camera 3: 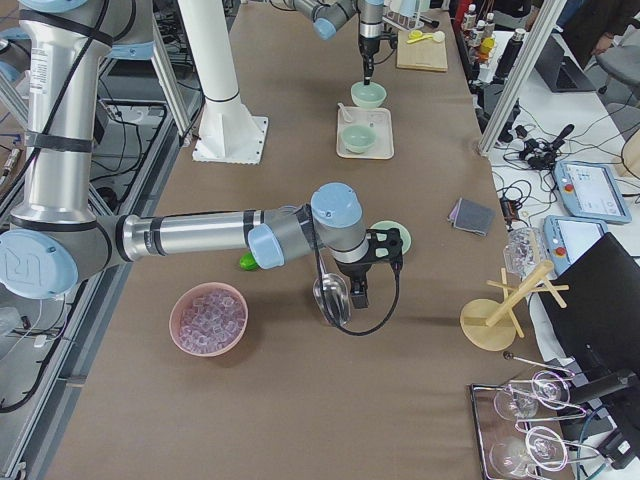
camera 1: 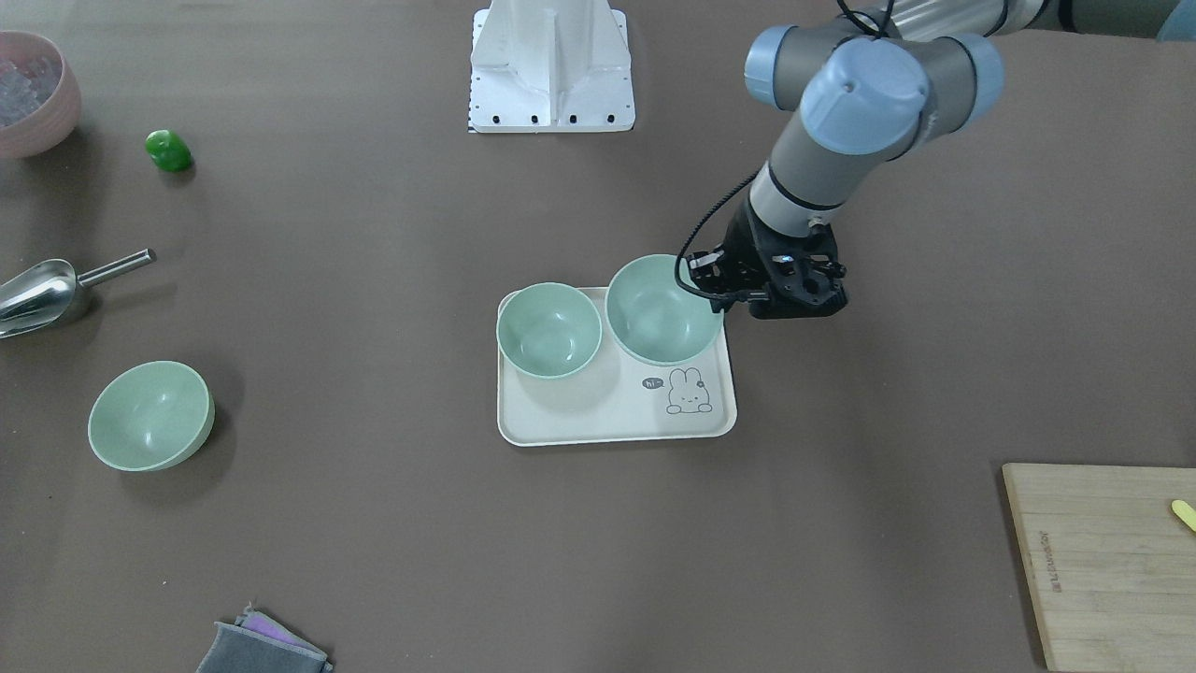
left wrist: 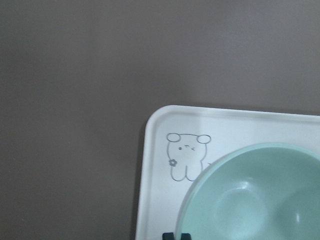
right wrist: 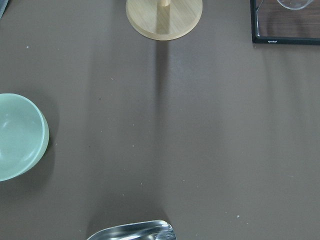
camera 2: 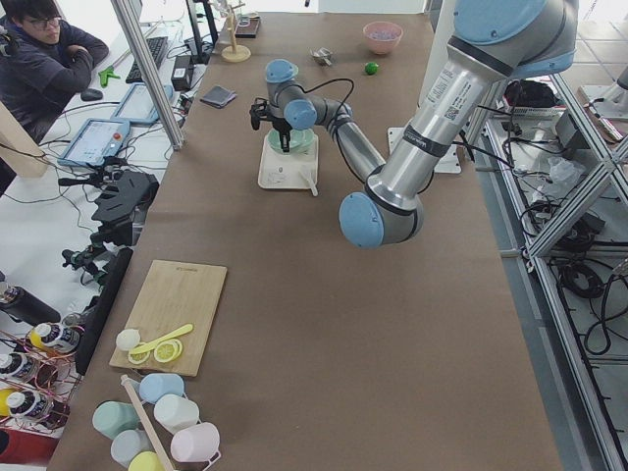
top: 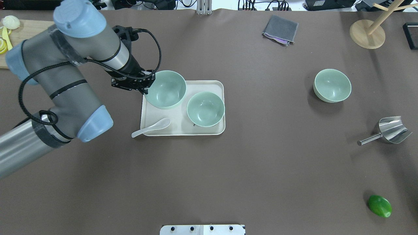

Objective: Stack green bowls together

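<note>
Three pale green bowls are in view. My left gripper (top: 147, 85) is shut on the rim of one green bowl (top: 166, 88) and holds it over the far left corner of the cream tray (top: 215, 85). The fingertips (left wrist: 176, 236) show at the bowl's edge in the left wrist view. A second green bowl (top: 205, 108) stands on the tray's right half. The third green bowl (top: 332, 85) stands alone on the table at the right, and it also shows in the right wrist view (right wrist: 17, 136). My right gripper (camera 3: 355, 290) shows only in the exterior right view, above a steel scoop. I cannot tell whether it is open or shut.
A white spoon (top: 152, 127) lies over the tray's near left corner. A steel scoop (top: 390, 130), a dark-green lump (top: 379, 206), a grey cloth (top: 280, 30) and a wooden stand (top: 367, 32) are on the right. A pink bowl (camera 1: 33, 93) and a cutting board (camera 1: 1107, 561) lie at the table's ends.
</note>
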Motion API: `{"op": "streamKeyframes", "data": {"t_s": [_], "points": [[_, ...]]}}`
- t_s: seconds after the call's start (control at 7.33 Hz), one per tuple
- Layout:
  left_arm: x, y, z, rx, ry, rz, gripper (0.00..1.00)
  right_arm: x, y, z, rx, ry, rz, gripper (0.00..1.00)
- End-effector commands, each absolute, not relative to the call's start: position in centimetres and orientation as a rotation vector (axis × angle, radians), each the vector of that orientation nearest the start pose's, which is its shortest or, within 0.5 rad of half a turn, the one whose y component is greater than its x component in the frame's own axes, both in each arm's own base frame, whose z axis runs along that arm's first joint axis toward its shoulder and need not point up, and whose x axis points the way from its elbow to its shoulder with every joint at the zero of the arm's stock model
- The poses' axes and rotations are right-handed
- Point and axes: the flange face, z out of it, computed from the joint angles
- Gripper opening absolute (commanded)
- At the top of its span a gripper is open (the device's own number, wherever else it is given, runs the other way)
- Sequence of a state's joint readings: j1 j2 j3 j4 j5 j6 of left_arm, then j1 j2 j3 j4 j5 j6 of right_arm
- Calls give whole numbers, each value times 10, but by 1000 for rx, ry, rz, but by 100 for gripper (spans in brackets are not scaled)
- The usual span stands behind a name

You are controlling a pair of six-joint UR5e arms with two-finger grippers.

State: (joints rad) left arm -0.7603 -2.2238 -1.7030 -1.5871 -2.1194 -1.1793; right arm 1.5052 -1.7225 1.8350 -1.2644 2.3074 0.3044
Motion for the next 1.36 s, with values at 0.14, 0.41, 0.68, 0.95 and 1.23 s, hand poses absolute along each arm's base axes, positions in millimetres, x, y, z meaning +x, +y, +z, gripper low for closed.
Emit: {"op": "streamKeyframes", "data": {"t_s": [0.14,0.41,0.68,0.95,1.23], "points": [[506,-505,156,-34,915,-180,0,37,-449,566,259,-785,68,100],[521,-498,161,-38,896,-185,0,37,-449,567,258,-785,67,100],[537,-484,165,-26,884,-174,0,37,-449,569,255,-784,68,100],[546,-483,172,-42,871,-184,0,37,-448,570,253,-784,68,100],[548,-484,175,-44,866,-184,0,37,-448,571,252,-784,68,100]]}}
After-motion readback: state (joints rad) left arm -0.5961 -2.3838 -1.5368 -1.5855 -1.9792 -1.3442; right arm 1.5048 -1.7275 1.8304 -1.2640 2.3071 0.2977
